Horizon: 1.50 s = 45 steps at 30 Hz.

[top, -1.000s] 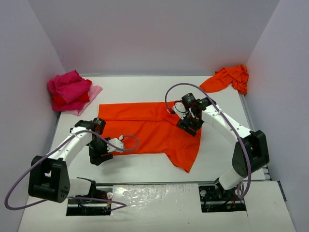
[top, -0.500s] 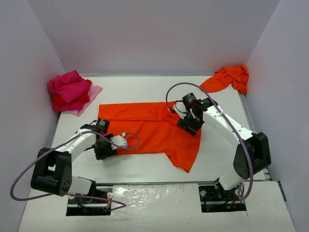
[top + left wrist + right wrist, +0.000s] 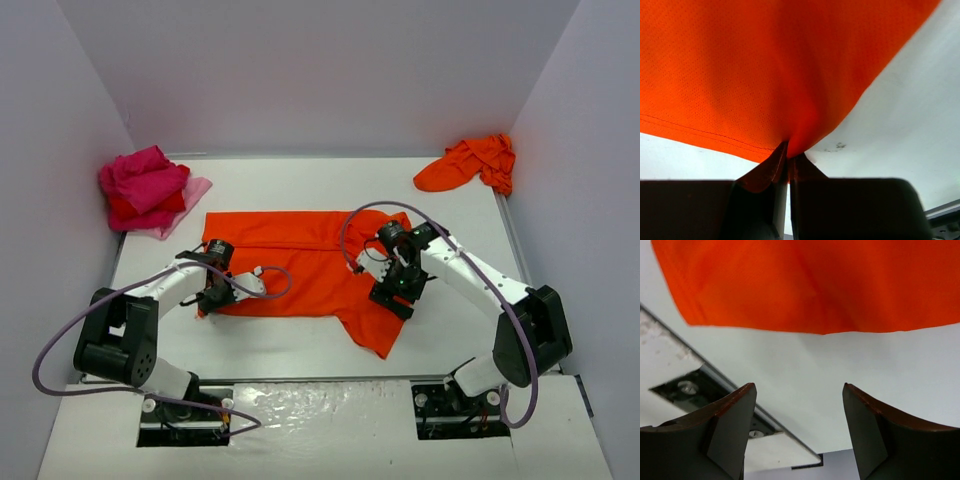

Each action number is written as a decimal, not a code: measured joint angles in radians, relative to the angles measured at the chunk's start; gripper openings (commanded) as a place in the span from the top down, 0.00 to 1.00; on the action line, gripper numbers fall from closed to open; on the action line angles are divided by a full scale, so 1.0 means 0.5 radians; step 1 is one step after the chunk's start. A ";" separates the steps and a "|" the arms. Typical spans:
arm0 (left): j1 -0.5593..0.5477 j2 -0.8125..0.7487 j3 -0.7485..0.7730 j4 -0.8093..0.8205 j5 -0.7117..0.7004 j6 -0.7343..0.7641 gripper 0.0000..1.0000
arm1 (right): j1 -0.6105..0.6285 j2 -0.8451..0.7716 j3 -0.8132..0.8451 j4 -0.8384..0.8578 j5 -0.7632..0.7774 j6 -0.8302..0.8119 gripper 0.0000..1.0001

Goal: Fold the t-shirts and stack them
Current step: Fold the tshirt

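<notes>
Left wrist view: we see the left fingers (image 3: 759, 202) pinched shut on the orange t-shirt (image 3: 765, 75). Our right fingers (image 3: 727, 432) spread wide, holding nothing.

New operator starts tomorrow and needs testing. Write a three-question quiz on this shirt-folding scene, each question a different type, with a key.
1. True or false: the left pincer is shut on an edge of the spread orange shirt.
2. Pick one. The right pincer is: A) shut on a sleeve; B) open, with nothing between its fingers; C) out of every view.
3. Fill the gap: in the top view, the magenta, red and pink pile sits at the far ____ corner of the table.

Key: 1 true; 2 B; 3 left.
</notes>
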 measured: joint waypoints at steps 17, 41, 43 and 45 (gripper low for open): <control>-0.089 0.236 0.240 0.017 -0.065 -0.194 1.00 | 0.117 0.551 0.036 0.048 -0.164 -0.230 0.68; -0.113 0.504 0.532 -0.022 -0.098 -0.208 1.00 | -0.208 1.157 0.664 0.134 0.178 -0.143 0.45; -0.113 0.517 0.548 -0.017 -0.103 -0.212 1.00 | -0.185 1.148 0.654 0.168 0.202 -0.149 0.41; -0.113 0.522 0.555 -0.015 -0.106 -0.214 1.00 | -0.155 1.109 0.617 0.213 0.220 -0.158 0.38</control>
